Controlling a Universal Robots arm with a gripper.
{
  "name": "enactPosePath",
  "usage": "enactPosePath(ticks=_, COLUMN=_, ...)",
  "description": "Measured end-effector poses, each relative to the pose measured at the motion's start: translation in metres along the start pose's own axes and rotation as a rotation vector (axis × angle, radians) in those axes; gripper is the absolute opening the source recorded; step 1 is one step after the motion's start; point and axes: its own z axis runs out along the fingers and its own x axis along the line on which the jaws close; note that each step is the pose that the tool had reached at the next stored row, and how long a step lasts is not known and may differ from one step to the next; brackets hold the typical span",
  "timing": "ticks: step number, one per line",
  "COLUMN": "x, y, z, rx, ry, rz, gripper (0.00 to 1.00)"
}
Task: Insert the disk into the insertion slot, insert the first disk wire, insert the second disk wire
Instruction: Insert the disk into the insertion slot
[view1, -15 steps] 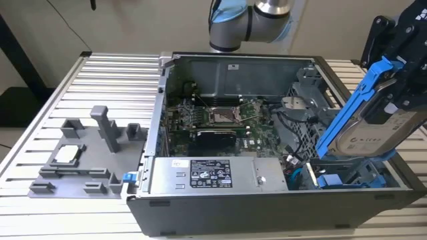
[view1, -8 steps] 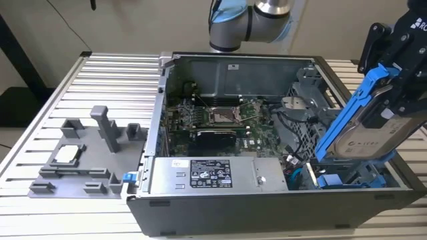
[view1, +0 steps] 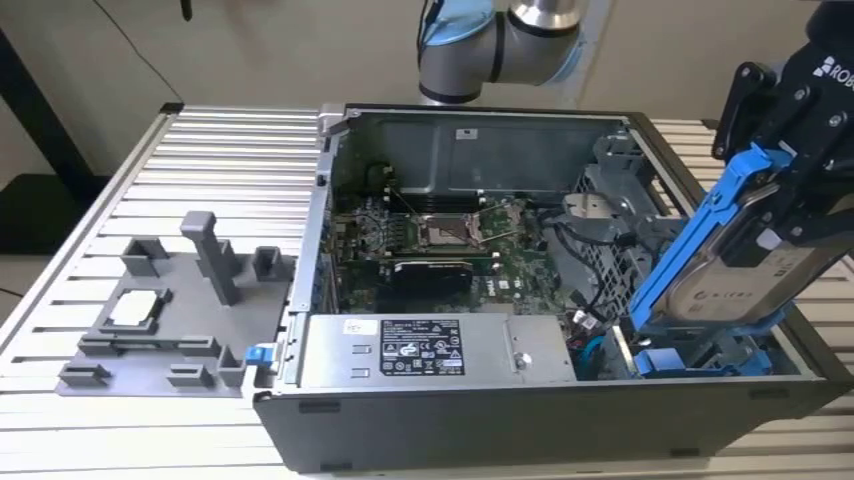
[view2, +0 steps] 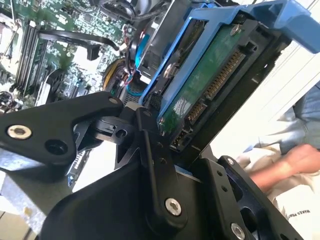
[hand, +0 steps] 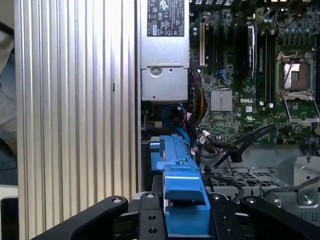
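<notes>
jaws: clamping 1 disk (view1: 738, 275), tilted | over 1 open computer case (view1: 534, 425)

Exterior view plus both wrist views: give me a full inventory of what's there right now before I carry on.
table: 1, silver, slatted, under everything.
computer case: 1, dark grey, open, on the table.
motherboard: 1, green, inside the case.
power supply: 1, silver-grey, labelled, inside the case beside the motherboard.
insertion slot: 1, grey with blue fittings, case corner at the exterior view's right.
disk: 1, silver-grey in a blue frame, tilted over the insertion slot.
fixture: 1, grey plastic, on the table at the exterior view's left.
hand: 1, a person's, beyond the disk in the second wrist view.
arm: 1, grey and blue, behind the case.
gripper: 1, black, shut on the disk.
</notes>
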Motion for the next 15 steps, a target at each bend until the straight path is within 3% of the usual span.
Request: enactPosePath(ticks=15, x=-0.0003, y=-0.0048, z=0.0132, rx=0.0123, ry=-0.0009, rz=-0.001, gripper=0.33)
